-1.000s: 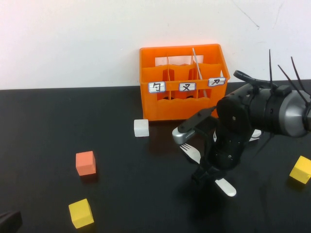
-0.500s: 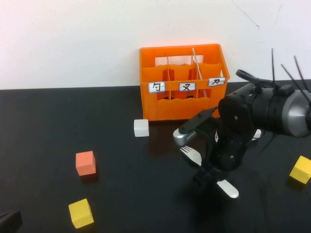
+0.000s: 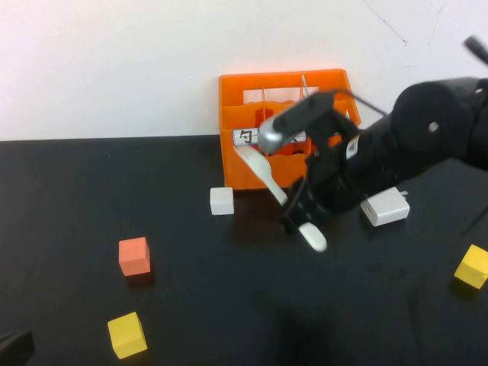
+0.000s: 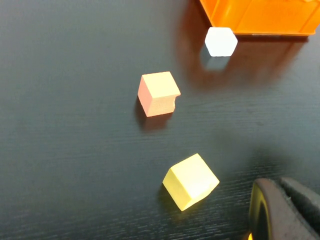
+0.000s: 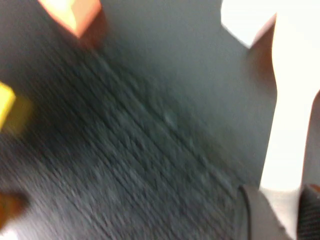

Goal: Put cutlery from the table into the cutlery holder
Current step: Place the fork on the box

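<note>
- Since a second earlier, your right gripper had risen off the table and swung up toward the crate, lifting the fork with it; a white charger block that the arm had covered now showed.
- Nearest you, the left gripper sat parked at the near left corner; its fingers were together.
- Just beyond it lay a yellow cube, then a small orange cube, both well apart from the crate.
- Another yellow cube rested at the right edge.
- Your right gripper hung above the table in front of the crate, clamped on the fork's handle; the fork tilted, head raised toward the crate's front wall.
- A small white cube stood just beside the crate's front left corner.
- Farthest back, the cutlery holder stood against the wall, a white knife leaning upright inside; which compartment, you could not tell.
- Of its white labels, only the left one showed whole, its black character too small to read.
</note>
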### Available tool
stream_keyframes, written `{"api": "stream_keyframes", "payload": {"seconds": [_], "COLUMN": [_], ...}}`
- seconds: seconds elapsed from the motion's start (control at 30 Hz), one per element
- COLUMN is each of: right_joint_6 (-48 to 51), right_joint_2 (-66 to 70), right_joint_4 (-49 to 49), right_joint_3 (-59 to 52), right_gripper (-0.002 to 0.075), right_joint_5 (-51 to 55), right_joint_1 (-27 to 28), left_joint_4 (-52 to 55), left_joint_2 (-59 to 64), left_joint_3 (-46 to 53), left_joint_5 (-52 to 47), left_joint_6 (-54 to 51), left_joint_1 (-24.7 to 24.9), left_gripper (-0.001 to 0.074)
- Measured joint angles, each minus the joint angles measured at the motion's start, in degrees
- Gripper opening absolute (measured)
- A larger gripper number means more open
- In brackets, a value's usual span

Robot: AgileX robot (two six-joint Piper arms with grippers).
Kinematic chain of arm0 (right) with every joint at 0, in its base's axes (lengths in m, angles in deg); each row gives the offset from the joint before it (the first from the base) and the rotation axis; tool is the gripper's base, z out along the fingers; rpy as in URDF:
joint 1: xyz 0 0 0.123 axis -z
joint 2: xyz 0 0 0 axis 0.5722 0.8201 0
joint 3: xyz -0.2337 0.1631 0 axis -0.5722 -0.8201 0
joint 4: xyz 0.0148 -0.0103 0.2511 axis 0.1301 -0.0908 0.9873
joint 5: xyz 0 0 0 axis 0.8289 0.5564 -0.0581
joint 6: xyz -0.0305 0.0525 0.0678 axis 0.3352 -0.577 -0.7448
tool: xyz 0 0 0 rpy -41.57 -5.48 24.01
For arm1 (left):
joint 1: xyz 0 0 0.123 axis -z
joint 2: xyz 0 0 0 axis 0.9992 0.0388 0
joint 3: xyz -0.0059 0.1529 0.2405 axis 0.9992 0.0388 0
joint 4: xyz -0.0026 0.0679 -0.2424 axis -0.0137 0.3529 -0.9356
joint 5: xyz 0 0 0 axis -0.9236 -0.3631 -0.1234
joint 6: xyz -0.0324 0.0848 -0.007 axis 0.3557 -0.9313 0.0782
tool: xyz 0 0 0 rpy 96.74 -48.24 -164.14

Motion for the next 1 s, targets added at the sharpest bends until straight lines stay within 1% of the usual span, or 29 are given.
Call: {"api": "stream_keyframes", "payload": {"seconds": [0.17,0.37,0.47,0.6,0.8,1.0], "right_joint_6": [1.6,1.9,1.9,2.2,6.7,11.9], "right_joint_2": [-1.2,-1.2,-1.2,-1.2,-0.1,3.3], "right_joint_4": [2.6,3.0,3.1,3.1,3.6,3.9], "right_joint_3": [0.0,0.0,0.0,0.0,0.0,0.0], "right_gripper": [0.0163,0.0162,0.0162,0.0162,0.0162,0.0162], "right_joint_5": [-6.3,-13.6,-18.5,-27.9,-40.8,-49.4], "right_joint_1": [0.0,0.0,0.0,0.0,0.0,0.0], "left_joint_4": [0.2,0.9,1.8,2.0,2.1,2.2], "left_joint_2": [0.0,0.0,0.0,0.0,0.0,0.0], "left_joint_3": [0.0,0.0,0.0,0.0,0.0,0.0], "left_joint_5": [0.0,0.0,0.0,0.0,0.0,0.1], "left_joint_6": [0.0,0.0,0.0,0.0,0.0,0.0], "left_joint_1": [0.0,0.0,0.0,0.0,0.0,0.0], "left_gripper": [-0.0001,-0.0001,-0.0001,-0.0001,-0.0001,-0.0001]}}
